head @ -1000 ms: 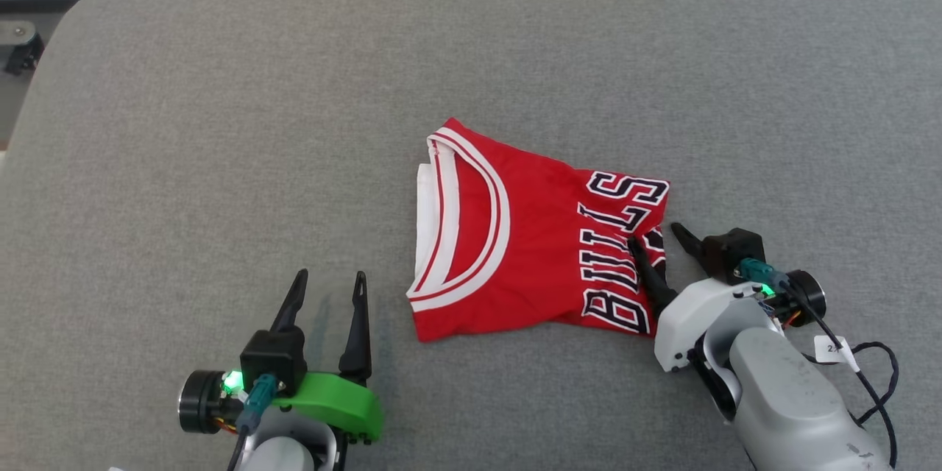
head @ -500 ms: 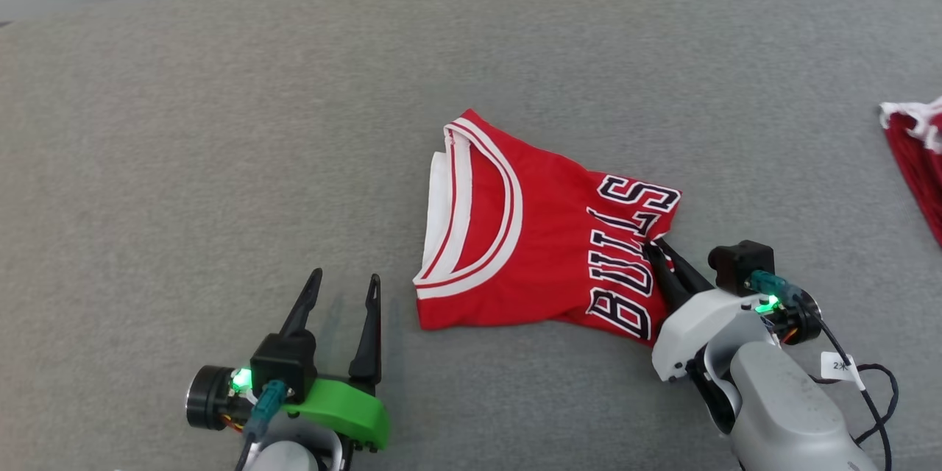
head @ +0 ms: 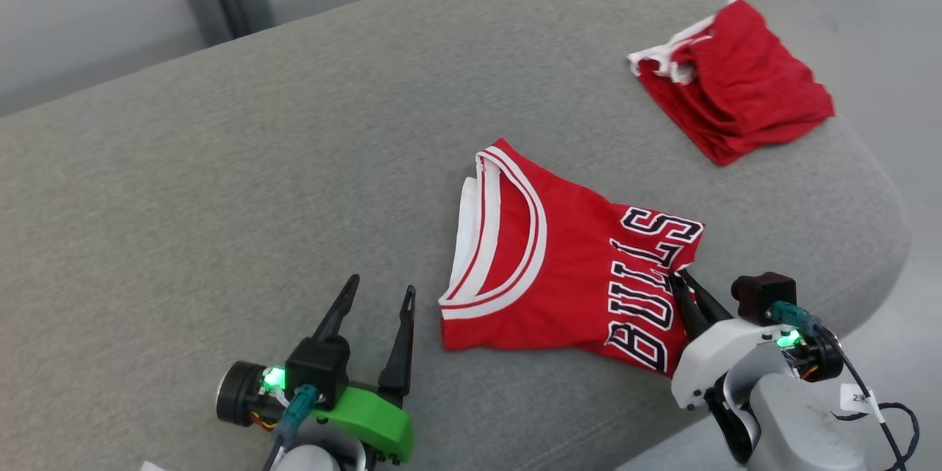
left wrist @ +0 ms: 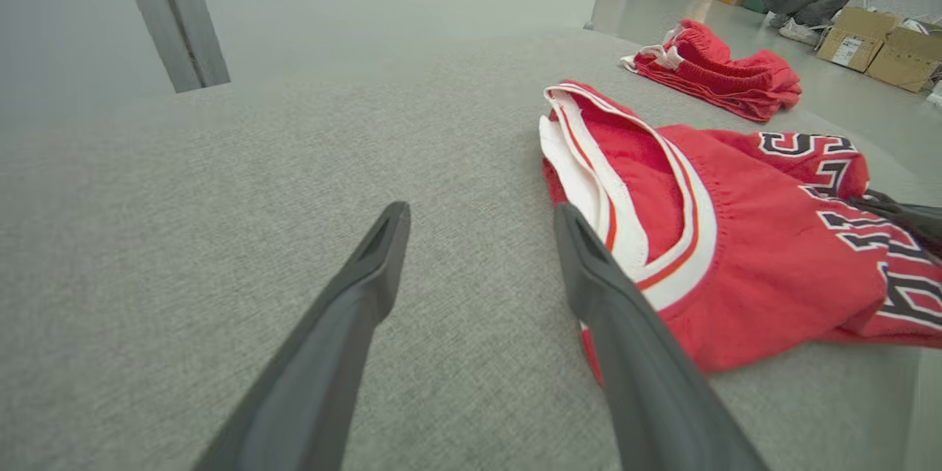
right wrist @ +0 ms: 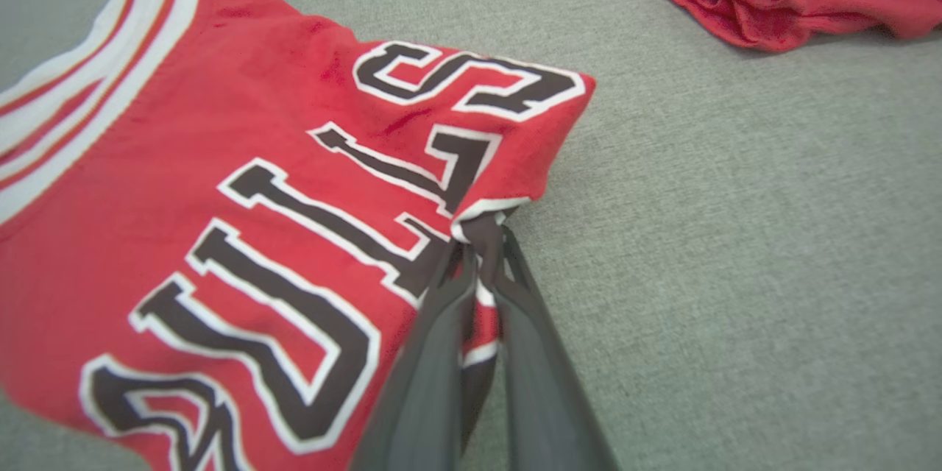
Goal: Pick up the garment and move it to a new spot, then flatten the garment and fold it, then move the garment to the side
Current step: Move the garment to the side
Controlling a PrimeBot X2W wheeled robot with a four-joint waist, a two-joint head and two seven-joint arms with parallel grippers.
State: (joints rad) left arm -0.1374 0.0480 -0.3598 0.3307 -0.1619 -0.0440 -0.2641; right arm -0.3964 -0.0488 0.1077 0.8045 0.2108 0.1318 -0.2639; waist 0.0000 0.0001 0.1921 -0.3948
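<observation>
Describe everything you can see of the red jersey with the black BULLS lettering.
The red knit jersey lies folded and mostly flat on the grey fabric cushion. White-and-red striped trim curves along its left side; black, white-edged BULLS lettering runs along its right. The right gripper is shut on its right edge, bunching the cloth there.

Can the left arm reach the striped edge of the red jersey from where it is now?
Probably yes: the open left gripper sits beside the red jersey, with only bare grey cushion between them.

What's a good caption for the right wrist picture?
Right gripper pinching the edge of the red Bulls jersey on the grey surface.
</observation>
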